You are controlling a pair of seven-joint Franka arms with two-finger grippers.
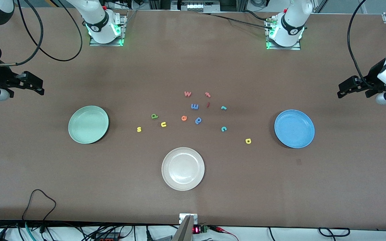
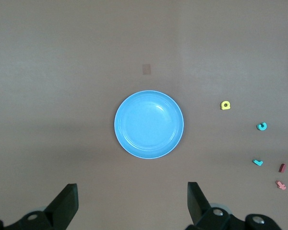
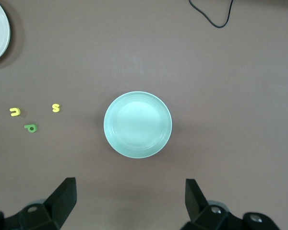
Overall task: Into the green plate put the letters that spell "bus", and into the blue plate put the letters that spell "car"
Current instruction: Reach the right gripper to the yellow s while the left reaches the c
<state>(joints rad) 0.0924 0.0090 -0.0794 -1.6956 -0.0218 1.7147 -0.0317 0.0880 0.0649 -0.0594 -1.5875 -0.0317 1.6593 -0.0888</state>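
The pale green plate (image 1: 88, 124) (image 3: 138, 124) lies empty toward the right arm's end, the blue plate (image 1: 294, 128) (image 2: 149, 124) empty toward the left arm's end. Between them on the table lie the dark green b (image 1: 154, 116), yellow u (image 1: 163, 124) and yellow s (image 1: 139, 129), and closer to the blue plate the teal c (image 1: 223, 129), yellow a (image 1: 248, 141) and teal r (image 1: 223, 107). My right gripper (image 1: 38, 85) (image 3: 130, 199) hangs open and empty high over the table beside the green plate. My left gripper (image 1: 352, 90) (image 2: 133, 201) hangs open and empty beside the blue plate.
A cream-white plate (image 1: 183, 168) sits nearer the front camera than the letters. Other letters lie in the cluster: a pink w (image 1: 187, 93), a red r-like piece (image 1: 207, 94), a blue m (image 1: 194, 106), an orange e (image 1: 184, 117), a blue p (image 1: 198, 120). A black cable (image 1: 40, 201) loops at the front edge.
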